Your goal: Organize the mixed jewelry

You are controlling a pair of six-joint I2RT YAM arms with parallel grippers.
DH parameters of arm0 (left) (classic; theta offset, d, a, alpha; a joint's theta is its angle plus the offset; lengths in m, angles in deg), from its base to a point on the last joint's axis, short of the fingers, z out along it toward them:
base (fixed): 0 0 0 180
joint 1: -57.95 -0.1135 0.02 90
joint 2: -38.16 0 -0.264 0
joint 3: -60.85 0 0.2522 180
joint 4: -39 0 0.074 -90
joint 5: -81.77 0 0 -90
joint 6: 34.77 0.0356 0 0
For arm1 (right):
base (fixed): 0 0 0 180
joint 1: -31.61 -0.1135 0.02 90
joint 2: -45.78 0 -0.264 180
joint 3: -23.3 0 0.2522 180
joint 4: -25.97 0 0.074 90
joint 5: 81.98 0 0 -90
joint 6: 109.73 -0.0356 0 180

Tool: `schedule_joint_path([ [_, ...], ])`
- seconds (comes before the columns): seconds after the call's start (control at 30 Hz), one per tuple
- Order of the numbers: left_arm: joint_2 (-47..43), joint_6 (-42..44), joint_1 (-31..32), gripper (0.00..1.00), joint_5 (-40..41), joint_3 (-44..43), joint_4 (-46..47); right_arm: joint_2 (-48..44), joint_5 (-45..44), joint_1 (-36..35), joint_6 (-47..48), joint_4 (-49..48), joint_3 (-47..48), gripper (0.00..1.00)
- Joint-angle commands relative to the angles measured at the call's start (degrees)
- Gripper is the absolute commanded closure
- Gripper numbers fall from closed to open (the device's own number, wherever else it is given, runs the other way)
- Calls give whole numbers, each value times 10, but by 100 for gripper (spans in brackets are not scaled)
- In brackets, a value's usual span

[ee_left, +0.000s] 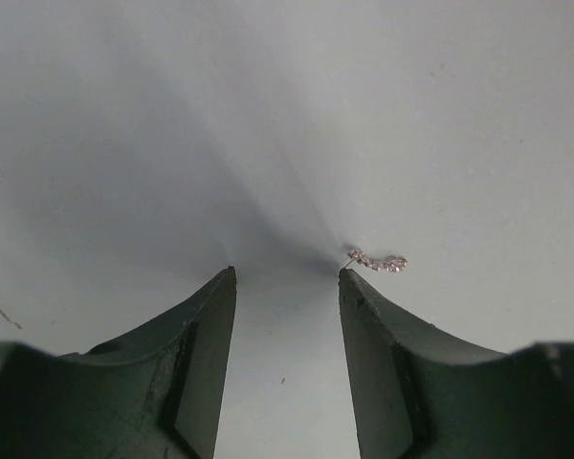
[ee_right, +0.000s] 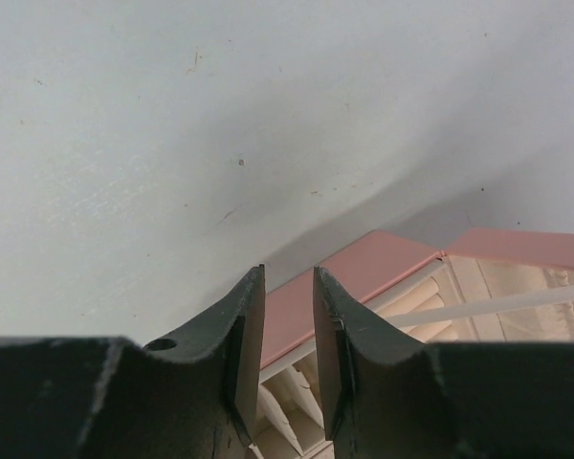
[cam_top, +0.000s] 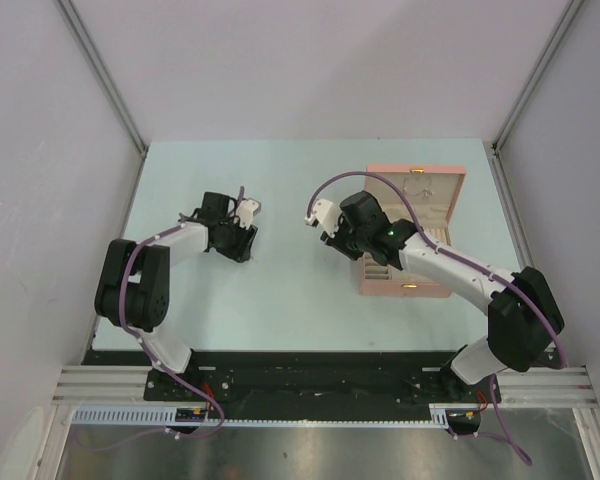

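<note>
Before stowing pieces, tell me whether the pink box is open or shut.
Open. The pink box shows its inside from above, cream padded slots exposed.

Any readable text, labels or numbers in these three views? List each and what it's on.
None readable in any view. The pink jewelry box shows no lettering, and the small chain piece by the left claw bears no mark that can be made out.
</note>
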Motion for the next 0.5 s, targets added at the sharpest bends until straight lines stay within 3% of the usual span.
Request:
schedule_joint_path([
  [0.0,9,14,6,48,21,-21,14,-9,7,6,-9,6,24,69],
  [0.47,13,11,29,48,24,-14,14,-5,6,11,-11,15,23,71],
])
